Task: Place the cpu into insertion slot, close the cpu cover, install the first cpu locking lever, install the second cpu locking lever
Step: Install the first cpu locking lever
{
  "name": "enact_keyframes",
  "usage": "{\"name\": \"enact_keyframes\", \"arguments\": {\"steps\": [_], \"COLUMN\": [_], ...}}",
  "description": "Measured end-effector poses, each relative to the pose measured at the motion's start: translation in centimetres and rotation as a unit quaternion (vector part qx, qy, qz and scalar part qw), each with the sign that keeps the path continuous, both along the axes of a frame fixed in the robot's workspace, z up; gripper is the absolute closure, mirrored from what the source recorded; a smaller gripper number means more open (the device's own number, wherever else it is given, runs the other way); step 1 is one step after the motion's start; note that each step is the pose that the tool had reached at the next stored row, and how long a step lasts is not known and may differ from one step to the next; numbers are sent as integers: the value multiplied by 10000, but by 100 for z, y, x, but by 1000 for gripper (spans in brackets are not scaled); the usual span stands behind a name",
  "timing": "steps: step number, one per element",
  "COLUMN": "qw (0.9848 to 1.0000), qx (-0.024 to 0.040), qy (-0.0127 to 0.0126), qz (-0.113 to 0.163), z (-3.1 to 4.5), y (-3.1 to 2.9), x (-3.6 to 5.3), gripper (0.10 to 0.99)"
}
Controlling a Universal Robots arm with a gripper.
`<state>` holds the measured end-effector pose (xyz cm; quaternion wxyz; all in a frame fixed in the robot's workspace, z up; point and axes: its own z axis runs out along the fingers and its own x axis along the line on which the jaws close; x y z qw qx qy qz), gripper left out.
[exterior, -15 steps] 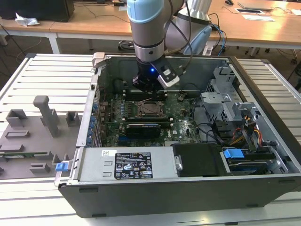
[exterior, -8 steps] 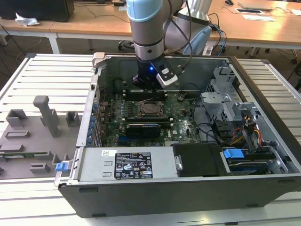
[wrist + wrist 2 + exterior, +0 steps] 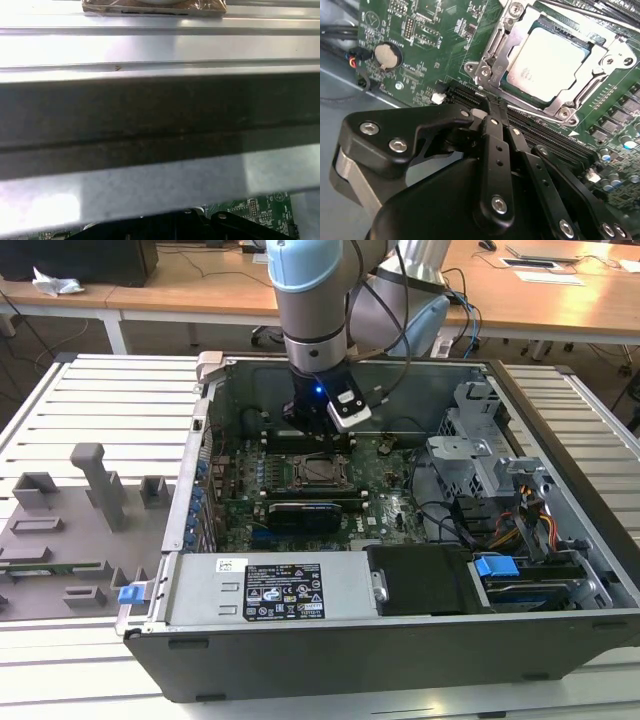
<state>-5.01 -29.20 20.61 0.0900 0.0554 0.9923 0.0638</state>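
The cpu [image 3: 547, 60], silvery face up, lies in the insertion slot [image 3: 487, 75] on the green motherboard. The cpu cover [image 3: 506, 31] lies flat around it, its window framing the chip. Thin lever rods run along the socket's edges [image 3: 540, 116]; whether they are latched I cannot tell. My gripper [image 3: 487, 106] has its black fingers pressed together, with the tips at the socket's corner beside one rod's end. In the exterior view the gripper [image 3: 322, 430] hangs inside the open case, just behind the socket and cpu [image 3: 318, 472].
A long black card [image 3: 318, 512] lies in front of the socket, and the labelled power supply [image 3: 270, 590] in front of that. A drive cage [image 3: 490, 460] and cables fill the exterior view's right. Memory slots [image 3: 550, 135] and a coin battery [image 3: 387, 55] flank the socket. The case wall [image 3: 160, 115] is close.
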Motion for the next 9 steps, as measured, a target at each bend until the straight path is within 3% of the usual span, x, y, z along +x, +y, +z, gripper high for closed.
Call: {"name": "enact_keyframes", "arguments": {"steps": [9], "qw": [9992], "qx": [-8], "qy": [4], "qz": [-391], "z": [-91], "y": [-2], "x": [-3], "gripper": [980]}}
